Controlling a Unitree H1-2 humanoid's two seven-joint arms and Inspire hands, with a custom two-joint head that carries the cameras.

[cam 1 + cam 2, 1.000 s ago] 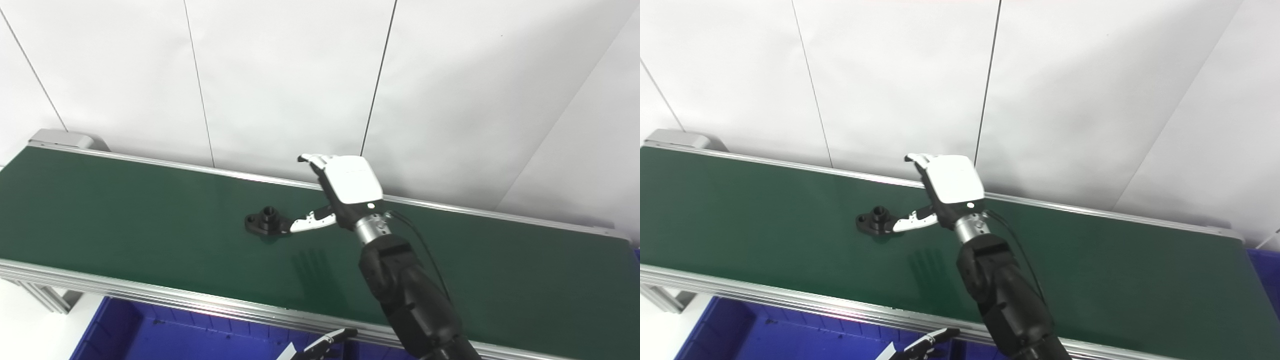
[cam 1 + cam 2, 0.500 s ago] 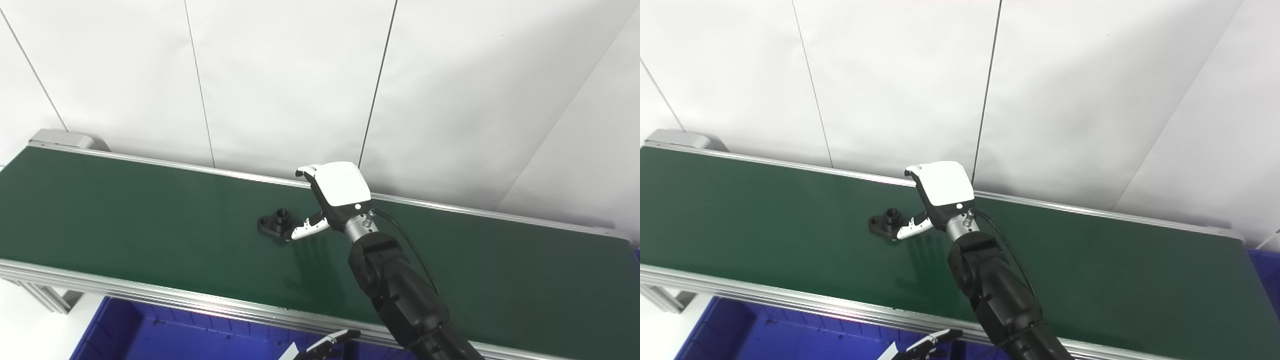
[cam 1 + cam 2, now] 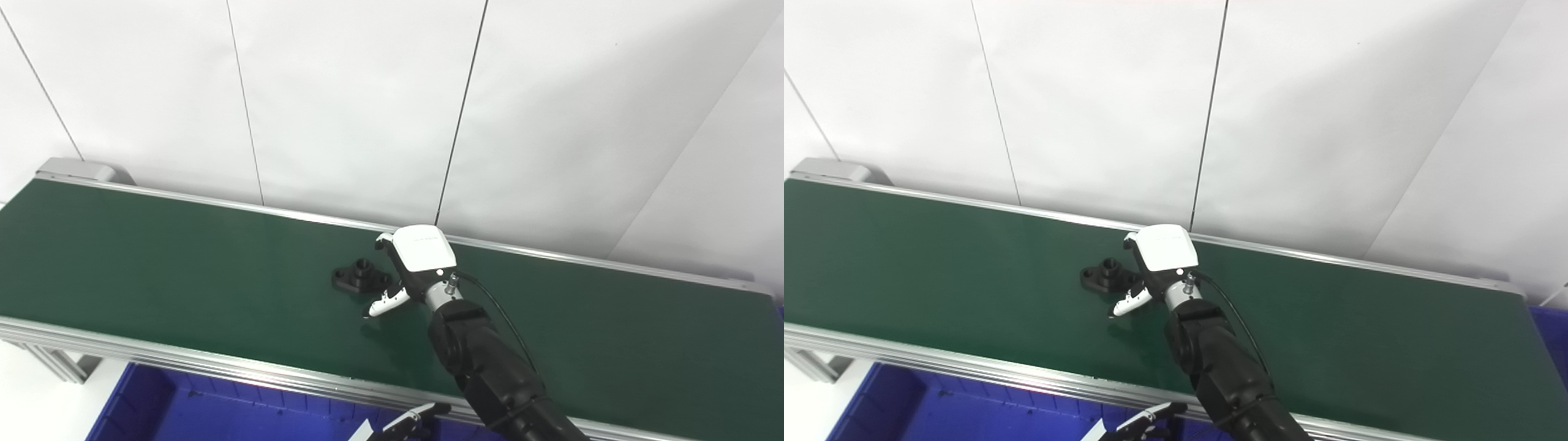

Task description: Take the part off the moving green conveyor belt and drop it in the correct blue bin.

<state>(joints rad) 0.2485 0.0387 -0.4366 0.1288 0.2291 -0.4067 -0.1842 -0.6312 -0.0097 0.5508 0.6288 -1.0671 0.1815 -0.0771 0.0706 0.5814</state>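
A small black flanged metal part (image 3: 358, 275) with a raised round collar lies flat on the dark green conveyor belt (image 3: 153, 257) just left of the frame's centre. The right robot hand (image 3: 409, 264), white-backed on a black arm from the lower right, sits low just beside the part with fingers curled over its right side and the thumb (image 3: 383, 303) spread toward the near edge, holding nothing. At the bottom edge, over the blue plastic bin (image 3: 184, 410), only the fingertips of the left robot hand (image 3: 407, 422) show; I cannot tell its state.

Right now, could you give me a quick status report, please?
Right hand open beside black part, not gripping. Part on green belt. Left hand low by blue bin. Nothing blocking.
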